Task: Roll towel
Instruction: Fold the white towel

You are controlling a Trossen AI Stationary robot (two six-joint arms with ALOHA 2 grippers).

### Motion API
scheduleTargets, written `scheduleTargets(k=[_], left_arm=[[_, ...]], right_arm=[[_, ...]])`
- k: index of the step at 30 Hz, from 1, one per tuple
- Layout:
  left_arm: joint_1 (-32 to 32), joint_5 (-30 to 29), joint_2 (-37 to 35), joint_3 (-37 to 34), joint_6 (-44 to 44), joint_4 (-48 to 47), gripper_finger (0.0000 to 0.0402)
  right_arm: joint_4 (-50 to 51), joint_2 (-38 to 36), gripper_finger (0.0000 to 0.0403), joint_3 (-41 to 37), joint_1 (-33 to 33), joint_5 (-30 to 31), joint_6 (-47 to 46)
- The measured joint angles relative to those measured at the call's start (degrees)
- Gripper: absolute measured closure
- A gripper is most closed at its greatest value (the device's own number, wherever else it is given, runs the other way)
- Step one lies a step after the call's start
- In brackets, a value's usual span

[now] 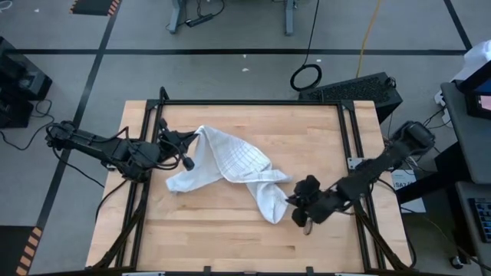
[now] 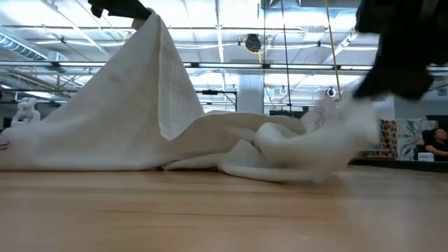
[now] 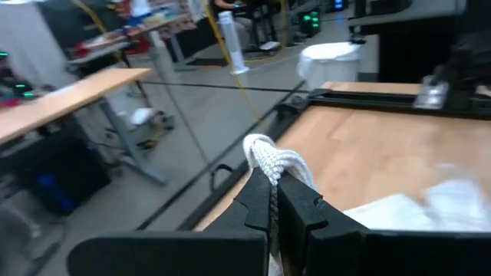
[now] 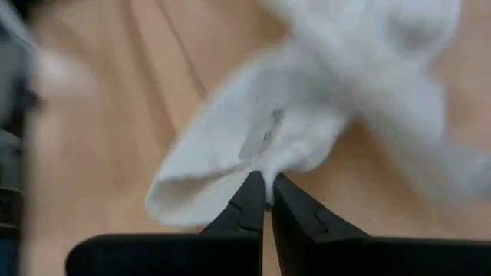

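White checked towel point(image 1: 230, 169) lies crumpled mid-bench, its long axis running from far left to near right. Left gripper point(image 1: 192, 142) jaws pinch its far-left corner aloft; right gripper point(image 1: 295, 201) jaws pinch the near-right end.

No writing, label, brand or number can be read in any of the four views. The towel point(image 1: 230, 165) carries its check lines and a small grey mark too blurred to read, and the table point(image 1: 253, 238) shows bare wood grain. Objects in the room behind are too small or blurred to make out any lettering.
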State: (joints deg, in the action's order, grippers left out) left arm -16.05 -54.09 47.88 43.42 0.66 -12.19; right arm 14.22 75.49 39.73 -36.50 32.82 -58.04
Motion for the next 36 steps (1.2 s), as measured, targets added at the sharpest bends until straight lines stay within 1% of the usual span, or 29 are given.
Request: scheduleTargets(k=[3,5,8,10,13,15,18,20,23,27,29,32,34,36], left_arm=[[0.87,-3.36,0.0,0.0,-0.04,-0.25,0.0395],[1.83,-3.63,0.0,0.0,-0.06,-0.24,0.0395],[3.59,-3.67,0.0,0.0,-0.08,-0.25,0.0395],[4.78,-4.16,0.0,0.0,-0.08,-0.19,0.0395],[6.21,-7.52,0.0,0.0,-0.37,-0.04,0.0395],[7.13,-9.27,0.0,0.0,-1.46,0.37,0.0395],[8.41,-9.61,0.0,0.0,-1.62,1.91,0.0395],[8.69,-8.16,0.0,0.0,-2.5,4.12,0.0395],[8.68,-2.97,0.0,0.0,-3.98,9.01,0.0395],[8.66,3.1,0.0,0.0,-6.21,15.43,0.0395],[8.66,4.33,0.0,0.0,-7.23,17.0,0.0395],[8.67,4.53,0.0,0.0,-7.43,17.14,0.0395],[8.68,4.55,0.0,0.0,-7.43,17.14,0.0395],[8.68,4.55,0.0,0.0,-7.25,17.14,0.0395]], right_arm=[[-0.42,-5.87,0.04,0.12,-2.23,6.56,3.33],[-0.07,-8.28,0.04,0.12,-2.86,9.46,5.03],[3.1,-9.45,0.0401,0.12,-2.88,10.06,4.71],[7.34,-8.99,0.0401,0.12,-2.87,7.59,1.78],[14.33,-6.98,0.0401,0.12,-2.93,0.71,-5.93],[17.26,-4.99,0.04,0.12,-3.39,-3.66,-9.87],[17.53,-1.66,0.0396,0.12,-4.12,-8.61,-12.77],[16.54,0.47,0.0388,0.12,-4.8,-9.42,-14.09],[15.45,2.63,0.0361,0.12,-5.53,-9.37,-15.19],[15.75,3.55,0.0302,0.12,-5.67,-7.96,-12.02],[15.71,3.47,0.0267,0.12,-5.54,-6.19,-9.14],[15.85,2.22,0.0218,0.12,-5.2,-4.48,-4.13],[16.28,1.18,0.0191,0.15,-4.73,-3.1,-0.85],[17.1,0.68,0.0173,0.15,-3.47,0.15,2.7]])
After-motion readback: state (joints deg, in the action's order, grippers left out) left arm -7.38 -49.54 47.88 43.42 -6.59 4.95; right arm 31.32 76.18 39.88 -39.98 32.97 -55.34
